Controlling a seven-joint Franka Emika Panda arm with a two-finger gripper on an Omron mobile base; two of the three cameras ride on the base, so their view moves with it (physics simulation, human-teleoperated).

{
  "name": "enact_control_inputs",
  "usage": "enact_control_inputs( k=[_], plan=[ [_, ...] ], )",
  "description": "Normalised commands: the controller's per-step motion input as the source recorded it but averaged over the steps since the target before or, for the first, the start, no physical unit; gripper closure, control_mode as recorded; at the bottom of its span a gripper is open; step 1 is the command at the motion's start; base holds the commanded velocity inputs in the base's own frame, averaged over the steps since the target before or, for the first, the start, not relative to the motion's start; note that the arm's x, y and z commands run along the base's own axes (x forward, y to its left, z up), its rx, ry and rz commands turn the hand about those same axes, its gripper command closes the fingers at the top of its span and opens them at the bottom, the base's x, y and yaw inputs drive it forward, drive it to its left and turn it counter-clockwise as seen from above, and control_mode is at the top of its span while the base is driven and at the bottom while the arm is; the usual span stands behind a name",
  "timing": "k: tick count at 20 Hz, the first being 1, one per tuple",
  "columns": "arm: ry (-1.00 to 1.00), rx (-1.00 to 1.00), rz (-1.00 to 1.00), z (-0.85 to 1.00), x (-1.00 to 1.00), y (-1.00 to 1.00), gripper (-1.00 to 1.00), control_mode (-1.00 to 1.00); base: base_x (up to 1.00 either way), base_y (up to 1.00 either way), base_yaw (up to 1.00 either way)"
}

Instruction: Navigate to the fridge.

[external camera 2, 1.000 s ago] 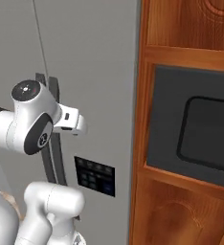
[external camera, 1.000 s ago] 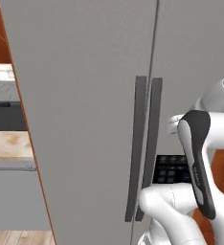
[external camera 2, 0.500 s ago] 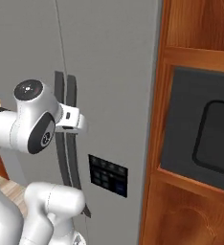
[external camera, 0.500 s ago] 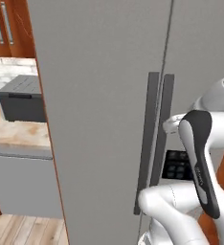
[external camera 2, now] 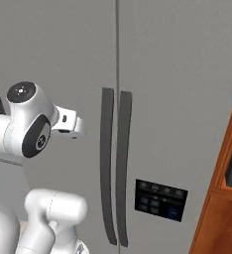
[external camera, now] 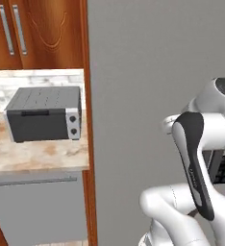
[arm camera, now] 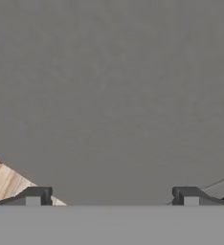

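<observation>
Matte-grey fridge [external camera 2: 177,89] with dark grey handles [external camera 2: 114,168], beside reddish-brown wood cabinets [external camera: 37,33].

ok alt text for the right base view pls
A tall matte-grey fridge fills the frame, its two dark vertical handles flanking the centre seam and a small dark control panel on its right door. The white robot arm rises at lower left.

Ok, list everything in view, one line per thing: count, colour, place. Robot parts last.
fridge: one, matte grey, straight ahead of the base
fridge handles: two, dark grey, vertical at the centre seam
control panel: one, black, on the right door
toaster oven: one, grey, on the counter left of the fridge
counter: one, beige marble
upper cabinets: reddish wood, above the counter
wooden cabinet: reddish wood, right of the fridge
arm: one, white with dark joints
gripper: one, dark fingertips apart, facing the fridge
</observation>
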Motion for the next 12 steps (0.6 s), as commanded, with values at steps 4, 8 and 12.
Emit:
enact_control_inputs(
  k=[4,8,12],
  plan=[
    [0.00,0.00,0.00,0.00,0.00,0.00,-1.00,1.00,1.00,-0.98,-0.26],
    [0.00,0.00,0.00,0.00,0.00,0.00,-1.00,1.00,1.00,-0.69,-0.26],
    [0.00,0.00,0.00,0.00,0.00,0.00,-1.00,1.00,1.00,-0.33,-0.25]
  ],
)
